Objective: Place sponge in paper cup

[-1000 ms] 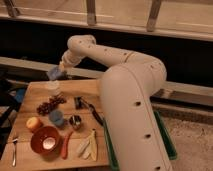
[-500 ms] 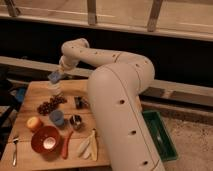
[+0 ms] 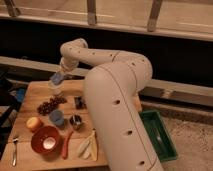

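My gripper (image 3: 58,80) hangs over the far left part of the wooden table (image 3: 30,92), at the end of the big white arm (image 3: 110,100) that fills the middle of the camera view. It is shut on the sponge (image 3: 56,78), a small light-blue block at its tip. Right below the sponge stands the paper cup (image 3: 56,90), pale and short, with only part of it showing under the gripper. The sponge looks just above the cup's rim; whether they touch I cannot tell.
On the table lie dark grapes (image 3: 50,105), a dark brown block (image 3: 80,102), a blue cup (image 3: 56,118), a small metal cup (image 3: 75,121), an orange fruit (image 3: 34,123), a red bowl (image 3: 46,140), a carrot (image 3: 67,145) and a fork (image 3: 15,149). A green bin (image 3: 159,134) sits on the right.
The arm has moved slightly down with the sponge in the gripper, bringing it closer to the paper cup.
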`<state>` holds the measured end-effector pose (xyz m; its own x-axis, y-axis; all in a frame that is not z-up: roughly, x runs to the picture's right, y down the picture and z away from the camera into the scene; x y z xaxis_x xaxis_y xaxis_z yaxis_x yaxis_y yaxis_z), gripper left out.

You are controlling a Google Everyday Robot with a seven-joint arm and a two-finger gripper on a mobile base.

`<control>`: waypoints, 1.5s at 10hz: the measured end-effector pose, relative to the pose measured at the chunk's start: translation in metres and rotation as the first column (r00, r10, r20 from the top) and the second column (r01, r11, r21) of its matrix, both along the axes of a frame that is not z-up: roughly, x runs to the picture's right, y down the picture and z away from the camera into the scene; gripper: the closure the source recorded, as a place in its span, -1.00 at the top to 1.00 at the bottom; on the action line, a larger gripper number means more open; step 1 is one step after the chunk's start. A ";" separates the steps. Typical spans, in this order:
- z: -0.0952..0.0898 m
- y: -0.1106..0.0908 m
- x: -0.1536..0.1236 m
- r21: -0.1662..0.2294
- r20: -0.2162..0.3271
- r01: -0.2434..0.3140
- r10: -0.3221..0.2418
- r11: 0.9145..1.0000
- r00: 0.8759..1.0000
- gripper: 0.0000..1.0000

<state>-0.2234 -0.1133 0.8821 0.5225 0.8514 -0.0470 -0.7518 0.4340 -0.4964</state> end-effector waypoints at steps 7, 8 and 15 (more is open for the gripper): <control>-0.006 0.012 0.002 -0.039 -0.003 0.058 -0.058 0.998 0.998 -1.00; -0.006 0.014 0.000 -0.045 0.000 0.065 -0.065 0.997 0.998 -1.00; 0.014 0.021 -0.026 -0.093 -0.003 0.138 -0.139 0.986 0.990 -1.00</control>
<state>-0.2492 -0.0919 0.8960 0.6343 0.7624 -0.1279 -0.6927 0.4870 -0.5321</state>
